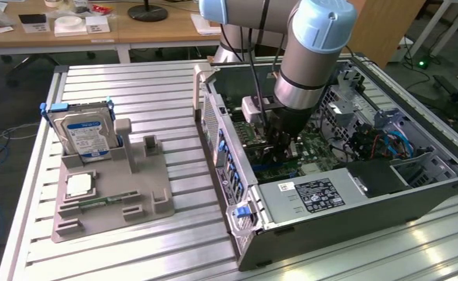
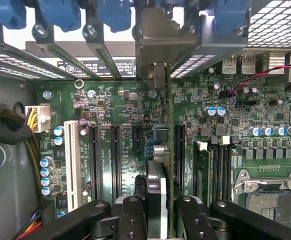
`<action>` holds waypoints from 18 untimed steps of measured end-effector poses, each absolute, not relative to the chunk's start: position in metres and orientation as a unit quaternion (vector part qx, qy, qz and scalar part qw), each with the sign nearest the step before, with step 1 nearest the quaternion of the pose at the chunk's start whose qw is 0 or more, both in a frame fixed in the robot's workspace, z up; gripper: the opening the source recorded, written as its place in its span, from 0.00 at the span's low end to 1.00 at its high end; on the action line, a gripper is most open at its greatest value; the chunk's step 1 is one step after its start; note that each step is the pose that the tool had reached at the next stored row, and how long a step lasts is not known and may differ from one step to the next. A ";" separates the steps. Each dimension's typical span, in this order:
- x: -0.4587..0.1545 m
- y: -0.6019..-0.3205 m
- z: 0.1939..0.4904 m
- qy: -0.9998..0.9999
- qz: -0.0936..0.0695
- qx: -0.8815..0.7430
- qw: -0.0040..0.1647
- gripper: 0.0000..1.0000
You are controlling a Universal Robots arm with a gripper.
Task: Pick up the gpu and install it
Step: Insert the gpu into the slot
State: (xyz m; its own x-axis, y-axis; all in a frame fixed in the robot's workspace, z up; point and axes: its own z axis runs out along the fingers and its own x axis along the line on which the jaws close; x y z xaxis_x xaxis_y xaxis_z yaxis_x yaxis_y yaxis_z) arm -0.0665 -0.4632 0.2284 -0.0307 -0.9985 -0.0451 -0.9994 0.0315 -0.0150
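Observation:
My gripper [image 2: 160,212] is shut on the gpu [image 2: 168,150], which I see edge-on as a thin green-and-black card between the two black fingers [image 2: 131,215]. Its silver end bracket [image 2: 158,45] sits at the rear slot openings of the case, under the blue latches [image 2: 115,12]. The card stands upright over the motherboard [image 2: 115,105], in line with the long black expansion slots [image 2: 114,155]; I cannot tell whether it is seated. In the exterior view my gripper [image 1: 280,149] reaches down inside the open computer case [image 1: 346,193].
On the exterior view's left a grey holder [image 1: 119,193] carries a blue-labelled hard drive [image 1: 84,132] and a small green memory stick [image 1: 96,203]. Inside the case are a power supply [image 1: 311,196], drive cages and cables [image 1: 393,143], and a bundle of wires [image 2: 8,127].

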 end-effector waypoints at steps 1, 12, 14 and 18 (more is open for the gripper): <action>-0.067 -0.463 0.228 0.718 0.010 -0.696 0.021 0.28; -0.066 -0.462 0.228 0.718 0.010 -0.696 0.021 0.28; -0.066 -0.462 0.228 0.718 0.010 -0.696 0.021 0.28; -0.066 -0.462 0.225 0.718 0.010 -0.696 0.021 0.28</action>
State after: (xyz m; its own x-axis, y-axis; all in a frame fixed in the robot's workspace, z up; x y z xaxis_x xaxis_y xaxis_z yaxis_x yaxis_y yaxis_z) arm -0.0665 -0.4620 0.2254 -0.0308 -0.9985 -0.0451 -0.9994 0.0315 -0.0150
